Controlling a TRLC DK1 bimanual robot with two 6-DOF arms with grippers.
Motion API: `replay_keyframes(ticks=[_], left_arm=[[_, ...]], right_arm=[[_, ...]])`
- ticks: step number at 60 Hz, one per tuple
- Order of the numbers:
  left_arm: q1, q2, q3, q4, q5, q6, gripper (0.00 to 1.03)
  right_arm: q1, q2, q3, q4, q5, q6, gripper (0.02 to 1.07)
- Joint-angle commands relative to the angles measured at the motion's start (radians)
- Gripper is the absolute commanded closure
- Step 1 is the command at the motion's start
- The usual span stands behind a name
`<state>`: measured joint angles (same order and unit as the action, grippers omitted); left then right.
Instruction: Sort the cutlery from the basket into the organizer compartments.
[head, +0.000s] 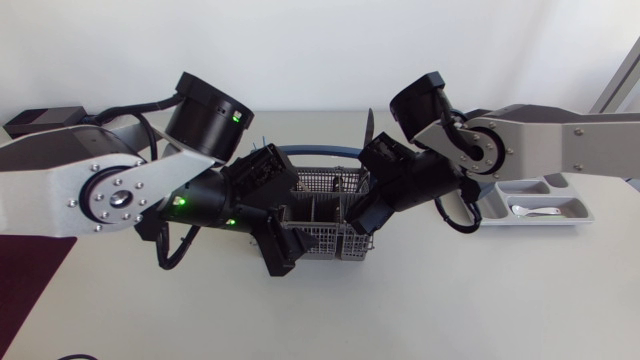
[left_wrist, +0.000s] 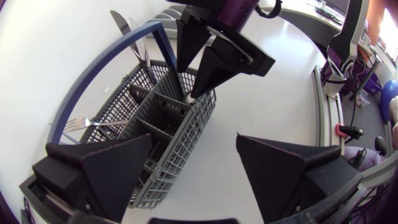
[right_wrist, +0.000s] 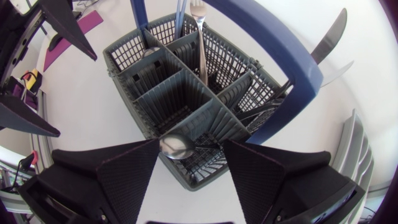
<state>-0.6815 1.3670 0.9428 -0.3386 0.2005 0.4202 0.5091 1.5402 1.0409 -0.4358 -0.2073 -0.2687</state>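
Right gripper (right_wrist: 191, 149) gapes wide over the grey plastic mesh basket (right_wrist: 127, 46), a steel spoon's bowl (right_wrist: 176, 147) loose between its fingers (right_wrist: 124, 174), left gripper (left_wrist: 194, 138) likewise open beside the basket; a steel fork (right_wrist: 200, 43) and knives (right_wrist: 329, 31) wait inside, and only one small spoon (head: 538, 211) lies in the grey divided organizer (head: 578, 221) well apart from it.

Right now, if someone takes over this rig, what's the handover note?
Left gripper: open at a corner of the basket, holding nothing.
Right gripper: open over the basket, with the basket spoon bowl between its fingers, not clamped from both sides.
Done: one sorted spoon lies in the organizer.
Left: the basket spoon, a fork and the knives are in the basket.
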Motion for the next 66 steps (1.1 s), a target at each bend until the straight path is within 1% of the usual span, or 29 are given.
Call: replay_keyframes(ticks=[1,16,24,29,32,35,39,48,59,66], left_arm=[[0.01,0.017,-0.033,0.007,-0.001,0.02,0.1],[0.01,0.014,-0.039,0.012,-0.001,0.02,0.1],[0.01,0.014,-0.041,0.012,-0.001,0.022,0.1],[0.01,0.012,-0.041,0.012,-0.001,0.022,0.1],[0.01,0.01,-0.041,0.012,-0.001,0.022,0.1],[0.011,0.01,-0.041,0.012,0.0,0.022,0.1],[0.011,0.007,-0.041,0.012,0.0,0.023,0.1],[0.01,0.006,-0.039,0.012,-0.001,0.023,0.1],[0.01,0.004,-0.039,0.012,-0.001,0.023,0.1],[0.007,0.004,-0.039,0.012,-0.001,0.022,0.1]], right_arm=[[0.006,0.032,0.024,0.006,0.017,0.037,0.34],[0.02,0.058,0.045,-0.02,0.025,0.046,0.34],[0.034,0.086,0.053,-0.027,0.069,0.045,0.34],[0.039,0.106,0.057,-0.035,0.108,0.052,0.39],[0.042,0.112,0.059,-0.035,0.138,0.057,0.4],[0.042,0.113,0.059,-0.037,0.146,0.062,0.4],[0.042,0.113,0.061,-0.04,0.171,0.062,0.43],[0.042,0.084,0.061,-0.066,0.183,0.049,0.44],[0.069,0.041,0.061,-0.093,0.307,0.0,0.43],[0.08,0.038,0.071,-0.126,0.361,-0.014,0.43]])
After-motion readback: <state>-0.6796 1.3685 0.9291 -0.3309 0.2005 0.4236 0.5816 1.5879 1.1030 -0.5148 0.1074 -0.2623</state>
